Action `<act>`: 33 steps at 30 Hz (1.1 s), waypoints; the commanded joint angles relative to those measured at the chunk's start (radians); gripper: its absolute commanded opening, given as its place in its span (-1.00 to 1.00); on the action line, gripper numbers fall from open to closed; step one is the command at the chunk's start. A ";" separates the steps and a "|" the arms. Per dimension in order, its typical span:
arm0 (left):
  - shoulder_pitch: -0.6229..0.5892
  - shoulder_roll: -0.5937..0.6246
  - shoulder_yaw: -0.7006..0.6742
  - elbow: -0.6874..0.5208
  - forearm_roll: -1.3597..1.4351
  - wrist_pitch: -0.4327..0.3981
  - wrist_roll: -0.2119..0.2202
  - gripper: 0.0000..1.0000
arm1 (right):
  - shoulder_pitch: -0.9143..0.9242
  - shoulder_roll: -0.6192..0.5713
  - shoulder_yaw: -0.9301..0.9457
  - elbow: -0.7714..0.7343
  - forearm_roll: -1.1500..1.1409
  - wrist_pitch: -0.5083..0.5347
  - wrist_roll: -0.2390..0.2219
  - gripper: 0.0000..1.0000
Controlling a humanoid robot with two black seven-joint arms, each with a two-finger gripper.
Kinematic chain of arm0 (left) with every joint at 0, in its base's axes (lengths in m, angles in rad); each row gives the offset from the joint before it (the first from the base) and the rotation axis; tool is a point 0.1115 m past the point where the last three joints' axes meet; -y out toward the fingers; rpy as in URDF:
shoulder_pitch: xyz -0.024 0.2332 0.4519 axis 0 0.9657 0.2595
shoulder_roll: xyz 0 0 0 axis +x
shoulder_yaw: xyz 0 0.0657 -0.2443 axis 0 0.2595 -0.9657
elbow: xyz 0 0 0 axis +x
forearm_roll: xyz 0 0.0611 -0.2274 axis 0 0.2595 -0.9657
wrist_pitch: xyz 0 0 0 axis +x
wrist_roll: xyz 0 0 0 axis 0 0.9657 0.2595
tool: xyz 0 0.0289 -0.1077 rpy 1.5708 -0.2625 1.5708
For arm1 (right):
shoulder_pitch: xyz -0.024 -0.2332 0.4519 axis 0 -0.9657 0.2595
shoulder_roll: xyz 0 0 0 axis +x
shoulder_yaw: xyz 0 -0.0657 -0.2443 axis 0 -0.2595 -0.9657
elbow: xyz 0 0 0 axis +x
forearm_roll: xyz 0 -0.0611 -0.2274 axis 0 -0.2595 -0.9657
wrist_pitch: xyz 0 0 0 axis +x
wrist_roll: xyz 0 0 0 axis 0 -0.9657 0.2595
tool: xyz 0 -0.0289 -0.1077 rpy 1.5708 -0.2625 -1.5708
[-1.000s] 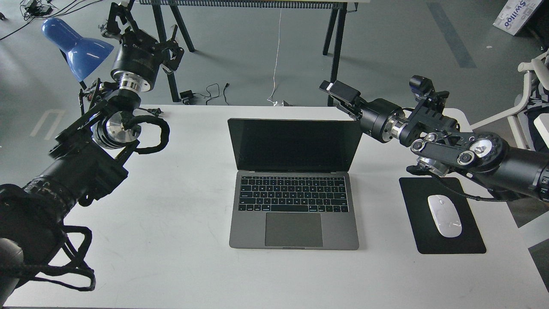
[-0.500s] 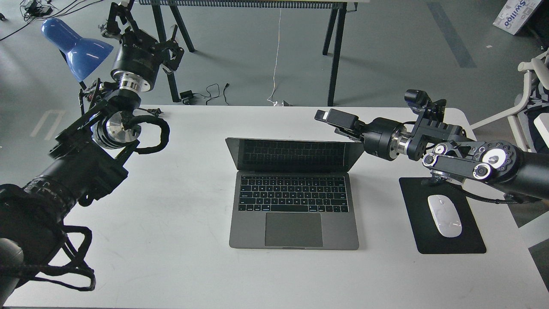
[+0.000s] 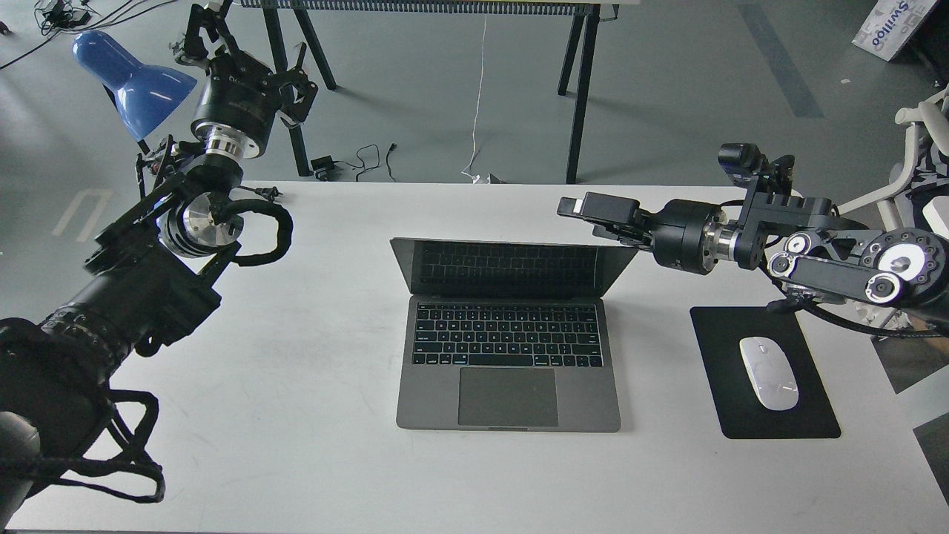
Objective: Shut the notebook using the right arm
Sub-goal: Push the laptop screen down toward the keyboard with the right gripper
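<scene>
My right gripper (image 3: 574, 208), fingers indistinguishable so I cannot tell its state, hovers just behind the half-lowered lid's right corner of the notebook (image 3: 508, 348), which sits mid-table, hinge running left-right.

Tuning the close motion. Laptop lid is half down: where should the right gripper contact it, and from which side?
Take the notebook by the lid's top edge near its right corner, from behind and above. The lid stands about upright, so that free edge is farthest from the hinge. The right gripper hovers beside that corner, apart from it.
</scene>
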 commanded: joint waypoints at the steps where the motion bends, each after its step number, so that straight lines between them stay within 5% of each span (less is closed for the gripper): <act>1: -0.001 0.000 0.000 0.000 0.000 0.000 0.000 1.00 | 0.001 -0.008 0.001 0.001 -0.026 0.035 0.000 0.98; 33: 0.000 0.000 0.000 0.000 0.000 0.000 0.000 1.00 | -0.191 0.079 -0.014 0.085 -0.134 0.045 0.000 0.98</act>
